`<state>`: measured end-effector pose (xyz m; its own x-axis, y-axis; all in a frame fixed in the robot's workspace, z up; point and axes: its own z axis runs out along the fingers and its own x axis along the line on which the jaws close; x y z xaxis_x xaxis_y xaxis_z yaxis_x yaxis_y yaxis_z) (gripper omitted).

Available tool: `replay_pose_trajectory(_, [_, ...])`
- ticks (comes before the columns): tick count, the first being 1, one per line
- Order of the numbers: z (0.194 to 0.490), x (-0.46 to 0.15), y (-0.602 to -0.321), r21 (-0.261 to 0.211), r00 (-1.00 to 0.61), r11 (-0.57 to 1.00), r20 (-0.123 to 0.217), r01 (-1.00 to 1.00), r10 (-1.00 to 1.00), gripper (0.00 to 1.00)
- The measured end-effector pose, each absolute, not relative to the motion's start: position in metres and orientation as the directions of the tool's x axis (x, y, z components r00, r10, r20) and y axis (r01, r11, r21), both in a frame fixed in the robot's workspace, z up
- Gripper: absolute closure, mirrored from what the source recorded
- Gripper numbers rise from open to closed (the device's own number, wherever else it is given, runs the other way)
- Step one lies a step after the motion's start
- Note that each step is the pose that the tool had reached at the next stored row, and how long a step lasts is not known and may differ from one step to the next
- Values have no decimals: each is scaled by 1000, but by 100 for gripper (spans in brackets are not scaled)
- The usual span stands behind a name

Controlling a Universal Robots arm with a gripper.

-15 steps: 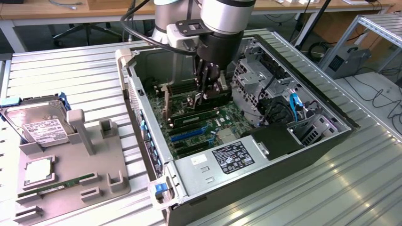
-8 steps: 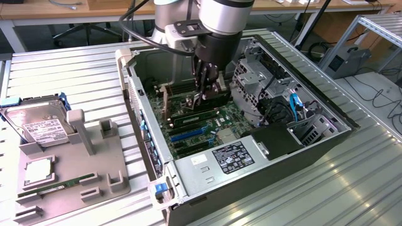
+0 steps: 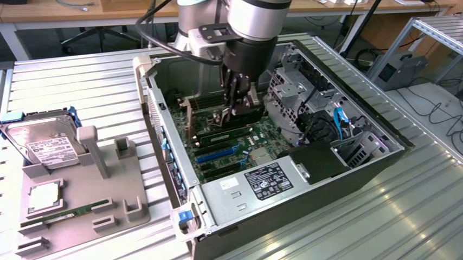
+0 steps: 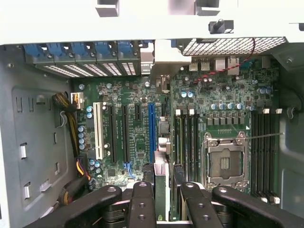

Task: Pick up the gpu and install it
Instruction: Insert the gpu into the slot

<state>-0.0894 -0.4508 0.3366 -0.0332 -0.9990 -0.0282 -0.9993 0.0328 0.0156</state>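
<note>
We have the gripper (image 3: 239, 111) down inside the open computer case (image 3: 173, 162), with the gpu (image 4: 161, 190) pinched edge-on between its jaws; the jaws stand part-way closed, narrow on the thin card. In the wrist view the card runs straight out from between the fingers (image 4: 142, 204), with the blue expansion slot (image 4: 151, 133) just beside its line. We judge this to be the install step: the card is lifted and carried, but not yet seated on the motherboard (image 4: 133, 142).

The next move looks to call for lining the card's lower edge along the slot and getting its bracket end toward the rear openings (image 4: 95, 69) before pressing down evenly.

Room is tight. The drive cage (image 3: 289, 97) stands near the gripper on the exterior view's right, and the case wall (image 3: 155, 108) closes the other side. Outside, the hard drive (image 3: 43, 141) and grey fixture (image 3: 87, 200) sit on the surface (image 3: 87, 86), close together.
</note>
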Motion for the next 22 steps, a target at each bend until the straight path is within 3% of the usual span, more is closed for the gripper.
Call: replay_pose_trajectory(22, [334, -97, -451, 16, -33, 33, -28, -999, -999, 74])
